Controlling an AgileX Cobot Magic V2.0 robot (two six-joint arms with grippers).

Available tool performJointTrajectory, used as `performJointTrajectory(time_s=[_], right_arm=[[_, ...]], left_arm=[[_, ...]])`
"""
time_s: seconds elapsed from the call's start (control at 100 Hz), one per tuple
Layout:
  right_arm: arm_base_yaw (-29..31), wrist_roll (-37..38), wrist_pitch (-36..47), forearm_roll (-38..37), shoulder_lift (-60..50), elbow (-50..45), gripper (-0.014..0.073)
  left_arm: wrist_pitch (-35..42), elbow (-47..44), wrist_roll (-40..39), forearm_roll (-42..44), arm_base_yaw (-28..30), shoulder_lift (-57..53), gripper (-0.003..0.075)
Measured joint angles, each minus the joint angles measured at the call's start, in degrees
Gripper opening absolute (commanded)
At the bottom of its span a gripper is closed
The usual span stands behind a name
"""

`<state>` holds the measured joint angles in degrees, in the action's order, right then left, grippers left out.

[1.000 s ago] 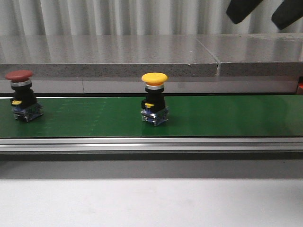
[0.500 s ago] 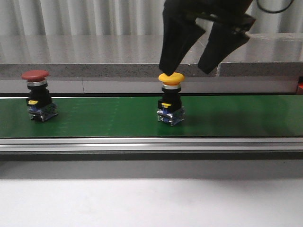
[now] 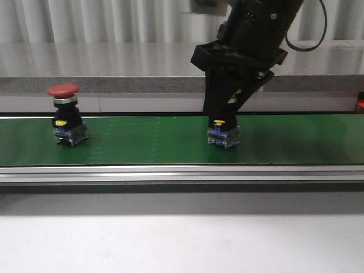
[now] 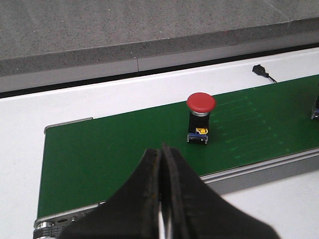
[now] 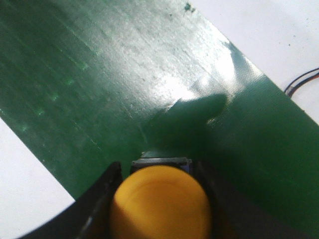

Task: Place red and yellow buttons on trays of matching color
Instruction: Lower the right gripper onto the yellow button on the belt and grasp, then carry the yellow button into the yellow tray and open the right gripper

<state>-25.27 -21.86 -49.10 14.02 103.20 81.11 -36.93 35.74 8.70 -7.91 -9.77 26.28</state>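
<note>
At frame centre on the green belt (image 3: 142, 142), the right gripper (image 3: 227, 111) straddled the yellow button (image 5: 159, 201), fingers closed on its body under the cap before lifting.

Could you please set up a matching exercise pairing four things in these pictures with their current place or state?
Things:
1. red button
2. yellow button
3. left gripper
4. right gripper

States:
A. fingers pressed together, holding nothing
B. standing alone on the green belt, toward the robot's left
C. lowered over a button, one finger on each side
D. between two dark fingers, its base on the belt

Pairs: 1-B, 2-D, 3-A, 4-C
</note>
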Motion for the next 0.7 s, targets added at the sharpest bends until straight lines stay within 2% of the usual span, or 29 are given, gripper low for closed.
performJointTrajectory(time_s=[0.16,0.35,0.52,0.7], right_arm=[[0.1,1.4,0.4,-0.1,-1.3,0.0,-0.002],[2.4,8.6,1.6,-0.1,-6.2,-0.8,-0.002],[7.0,15.0,1.7,-1.8,-12.2,-4.4,-0.002],[14.7,19.2,1.6,-4.5,-18.4,-9.2,-0.002]], left_arm=[[0.0,0.0,0.0,0.0,0.0,0.0,-0.002],[0.0,0.0,0.0,0.0,0.0,0.0,-0.002],[0.0,0.0,0.0,0.0,0.0,0.0,-0.002],[0.0,0.0,0.0,0.0,0.0,0.0,-0.002]])
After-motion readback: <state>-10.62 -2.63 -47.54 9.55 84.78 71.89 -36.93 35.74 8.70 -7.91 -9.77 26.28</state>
